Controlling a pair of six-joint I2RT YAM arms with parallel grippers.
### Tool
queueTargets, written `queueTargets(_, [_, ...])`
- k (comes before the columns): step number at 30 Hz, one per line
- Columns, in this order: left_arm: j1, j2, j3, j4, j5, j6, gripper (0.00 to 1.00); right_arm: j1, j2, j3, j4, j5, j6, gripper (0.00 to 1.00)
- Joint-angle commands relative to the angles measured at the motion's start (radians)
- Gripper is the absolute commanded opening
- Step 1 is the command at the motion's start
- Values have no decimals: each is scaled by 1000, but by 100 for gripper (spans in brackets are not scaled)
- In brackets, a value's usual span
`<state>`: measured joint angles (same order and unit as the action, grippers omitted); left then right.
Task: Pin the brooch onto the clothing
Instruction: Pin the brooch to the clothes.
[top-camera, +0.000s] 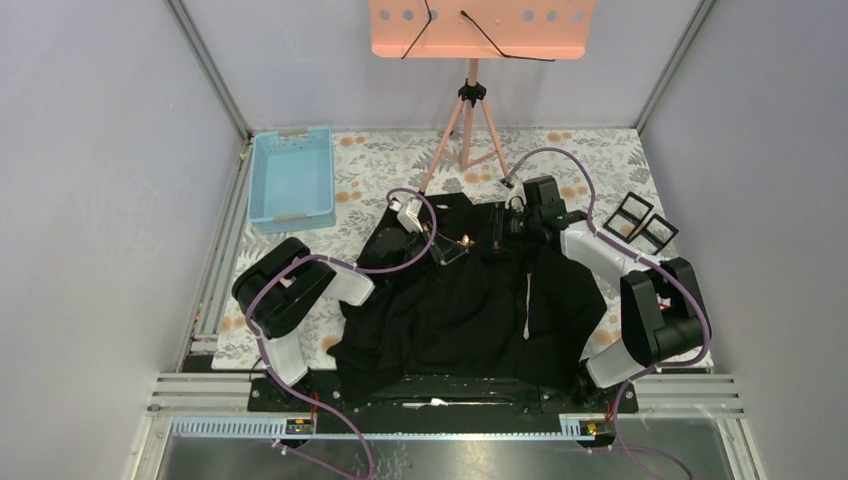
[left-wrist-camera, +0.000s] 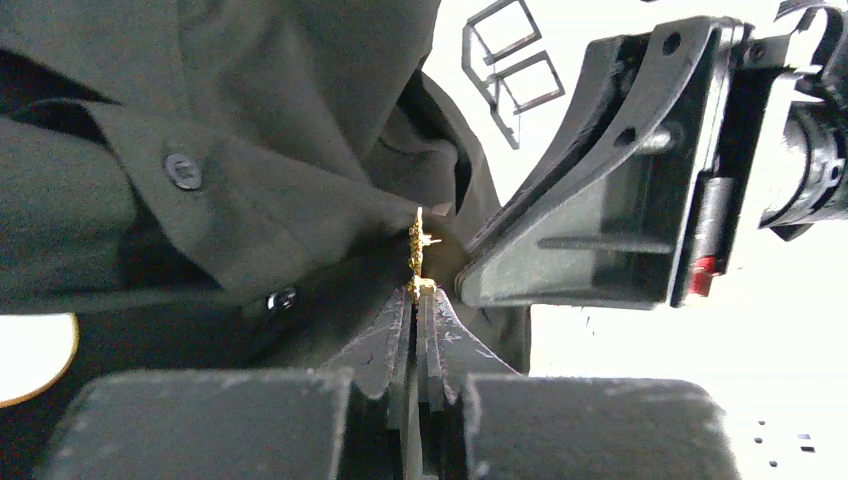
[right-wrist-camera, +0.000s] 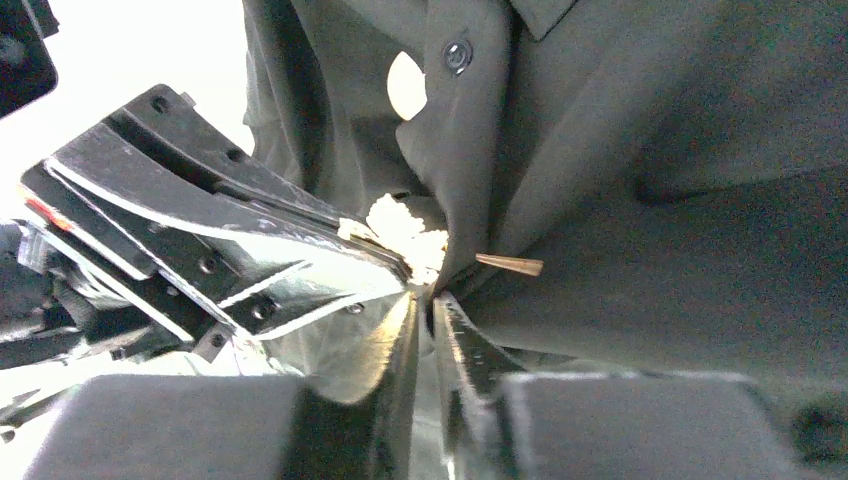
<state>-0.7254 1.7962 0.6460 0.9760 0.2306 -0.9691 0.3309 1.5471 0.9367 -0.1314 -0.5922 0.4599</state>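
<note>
Shirt (top-camera: 470, 310) spread on bench (top-camera: 380, 160), centre to near edge. Brooch (top-camera: 466, 240) at shirt's far middle, against a fold. Tray (top-camera: 292, 180) far left, apart from shirt. Tripod (top-camera: 470, 130) behind shirt. Two frames (top-camera: 640, 222) side by side, right of shirt.

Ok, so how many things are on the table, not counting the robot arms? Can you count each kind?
Black shirt: 1
Gold brooch: 1
Blue basket: 1
Black square frames: 2
Orange tripod stand: 1
Total: 6
</note>
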Motion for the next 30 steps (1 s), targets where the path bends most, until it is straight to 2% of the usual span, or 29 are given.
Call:
queueTargets(1, [-3, -8, 2, 147, 2, 1, 0, -4, -80, 32, -45, 11, -47, 34])
queueTargets(4, [-2, -7, 0, 166, 16, 12, 0, -4, -136, 33, -73, 59, -65, 51])
queueTargets(8, [-3, -9, -5, 172, 23, 22, 0, -13, -212, 36, -112, 121, -80, 59])
queueTargets(17, [-3, -18, -13, 187, 40, 43, 0, -50, -293, -37, -129, 308, -84, 61])
queueTargets(23, [-2, -20, -24, 212, 52, 44, 0, -78, -203, -92, -47, 292, -65, 64])
queueTargets(30, [-2, -32, -34, 211, 49, 53, 0, -81, -116, -146, 158, 250, 9, 64])
